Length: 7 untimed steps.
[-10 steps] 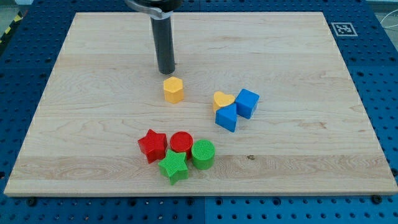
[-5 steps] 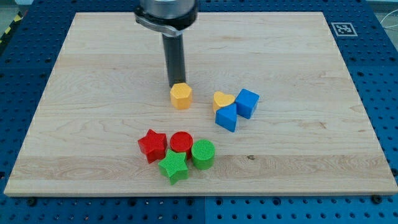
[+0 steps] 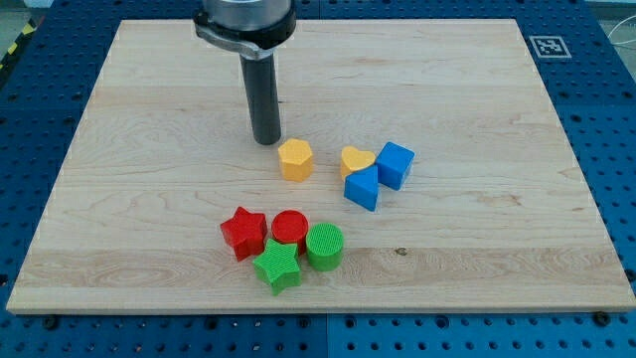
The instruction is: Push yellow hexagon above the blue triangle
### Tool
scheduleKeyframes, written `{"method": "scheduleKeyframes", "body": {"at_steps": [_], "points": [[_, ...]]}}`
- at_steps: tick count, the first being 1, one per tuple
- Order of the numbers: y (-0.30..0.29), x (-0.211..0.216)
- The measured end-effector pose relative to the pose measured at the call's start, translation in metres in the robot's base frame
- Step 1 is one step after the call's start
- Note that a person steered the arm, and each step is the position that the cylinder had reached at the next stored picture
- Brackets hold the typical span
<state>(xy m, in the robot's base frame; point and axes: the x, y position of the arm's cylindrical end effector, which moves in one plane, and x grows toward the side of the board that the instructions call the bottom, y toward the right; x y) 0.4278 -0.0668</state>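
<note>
The yellow hexagon [image 3: 295, 159] lies near the board's middle. My tip [image 3: 265, 140] stands just to its upper left, a small gap apart. The blue triangle [image 3: 363, 187] lies to the hexagon's lower right, touching a yellow heart [image 3: 357, 160] on its upper left and a blue cube [image 3: 396, 164] on its upper right. The hexagon sits left of the heart with a gap between them.
A cluster lies toward the view's bottom: a red star [image 3: 243, 232], a red cylinder [image 3: 290, 229], a green cylinder [image 3: 324, 246] and a green star [image 3: 278, 266]. The wooden board [image 3: 149, 219] sits on a blue pegboard, with a marker tag [image 3: 549, 46] at the top right corner.
The yellow hexagon has moved right and slightly down, closer to the yellow heart. My tip pushed it, then pulled back to the left, off the block.
</note>
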Motion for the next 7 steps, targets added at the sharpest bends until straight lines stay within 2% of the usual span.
{"method": "scheduleKeyframes", "body": {"at_steps": [2, 5, 7], "points": [[0.002, 0.029], [0.069, 0.028], [0.084, 0.028]]}}
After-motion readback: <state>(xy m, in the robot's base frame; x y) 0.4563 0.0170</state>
